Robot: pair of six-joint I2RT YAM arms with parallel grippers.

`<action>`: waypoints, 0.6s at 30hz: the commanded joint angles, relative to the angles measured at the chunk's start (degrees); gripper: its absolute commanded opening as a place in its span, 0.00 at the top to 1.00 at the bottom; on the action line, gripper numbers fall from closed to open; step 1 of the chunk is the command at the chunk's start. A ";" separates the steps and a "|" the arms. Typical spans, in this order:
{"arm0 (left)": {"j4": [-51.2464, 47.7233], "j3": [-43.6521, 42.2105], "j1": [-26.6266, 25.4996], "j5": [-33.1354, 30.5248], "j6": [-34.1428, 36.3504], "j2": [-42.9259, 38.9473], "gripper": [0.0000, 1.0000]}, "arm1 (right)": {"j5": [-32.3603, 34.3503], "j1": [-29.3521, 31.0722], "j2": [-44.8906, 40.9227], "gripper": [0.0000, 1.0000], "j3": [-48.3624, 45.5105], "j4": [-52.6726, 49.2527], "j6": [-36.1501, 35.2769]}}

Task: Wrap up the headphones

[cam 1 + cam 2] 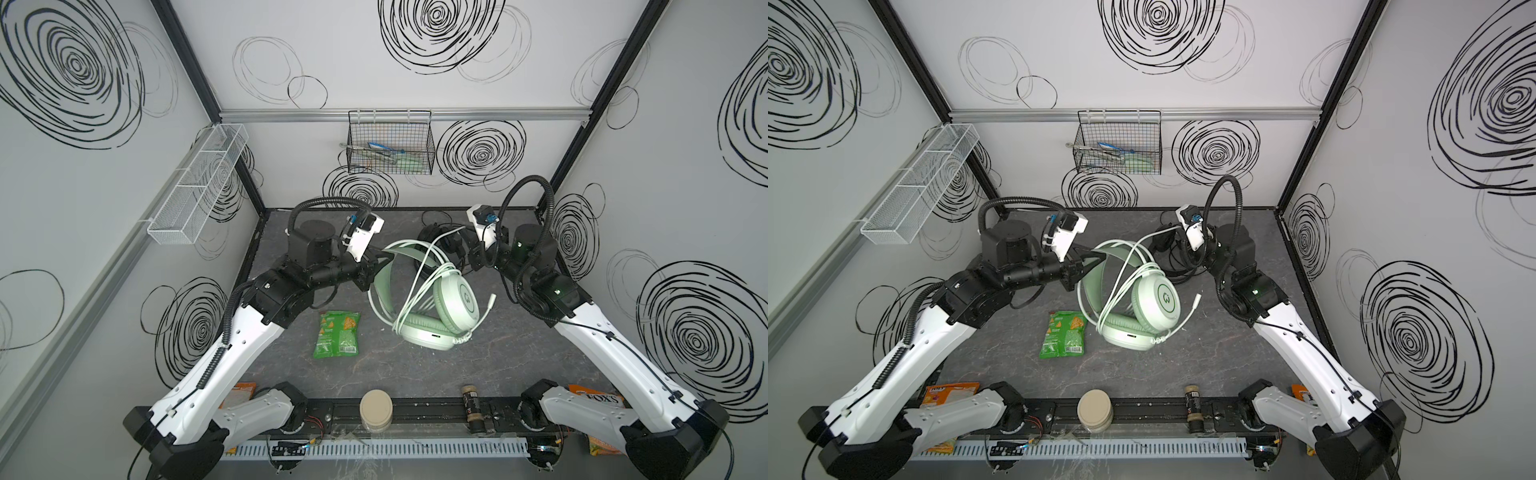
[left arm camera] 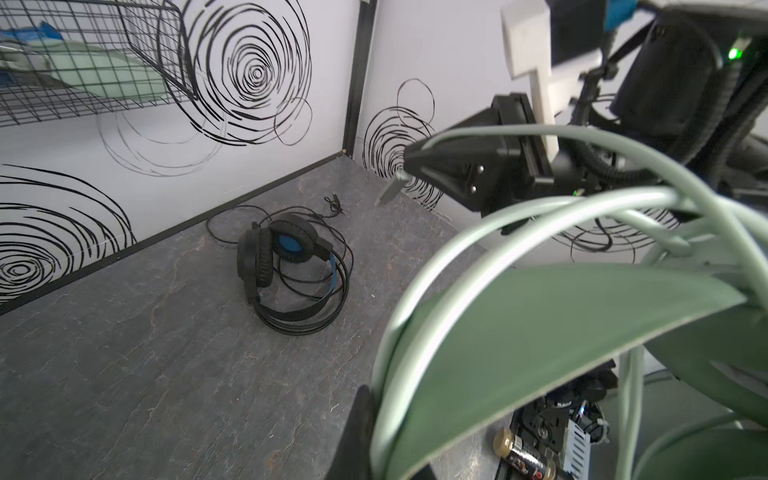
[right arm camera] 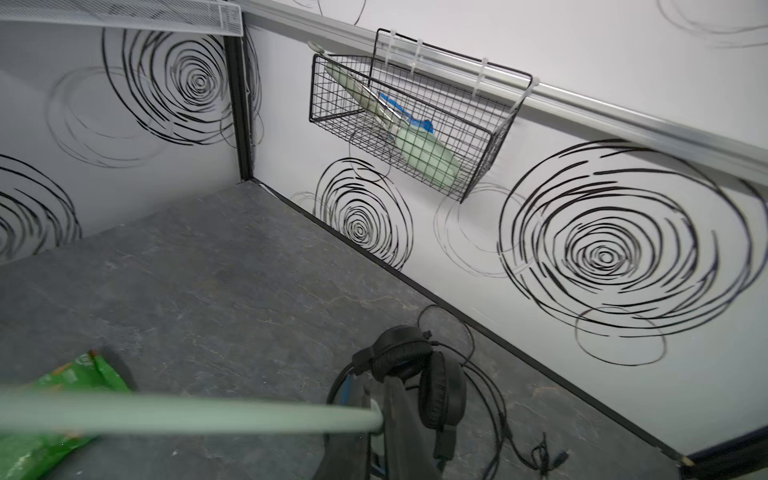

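Note:
The mint-green headphones [image 1: 440, 307] hang above the middle of the dark table in both top views. Their pale cable [image 1: 419, 274] is looped several times over the headband and earcups. My left gripper [image 1: 384, 255] is shut on the green headband [image 2: 540, 332]; one of its fingers [image 2: 359, 432] presses the band's edge. My right gripper [image 1: 467, 235] is shut on the pale cable [image 3: 187, 417] close to one end, held taut above the table. The black headphones [image 2: 282, 257] with blue lining lie folded near the back wall behind the green pair, black cable loose around them [image 3: 415, 374].
A green snack bag [image 1: 337, 334] lies left of the green headset. A round tan jar [image 1: 376, 411] and a small bottle [image 1: 471, 409] sit on the front rail. A black wire basket [image 1: 390, 145] hangs on the back wall, a white mesh basket [image 1: 199, 183] on the left wall.

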 commanded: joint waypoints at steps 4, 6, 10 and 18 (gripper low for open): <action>9.60 2.67 1.14 0.69 -5.89 -0.37 1.00 | -5.82 -1.03 -3.64 0.90 -3.26 7.21 11.74; 9.72 2.81 1.12 0.35 -6.11 -0.26 1.00 | -4.96 -2.35 -4.34 0.91 -3.61 6.91 12.61; 9.46 2.13 1.25 -0.48 -6.22 -0.40 1.00 | -3.92 -4.97 -5.25 0.93 -3.76 7.76 14.20; 8.74 0.87 1.29 -0.47 -5.44 -0.34 1.00 | -4.13 -7.78 -4.91 0.93 -2.78 9.36 15.39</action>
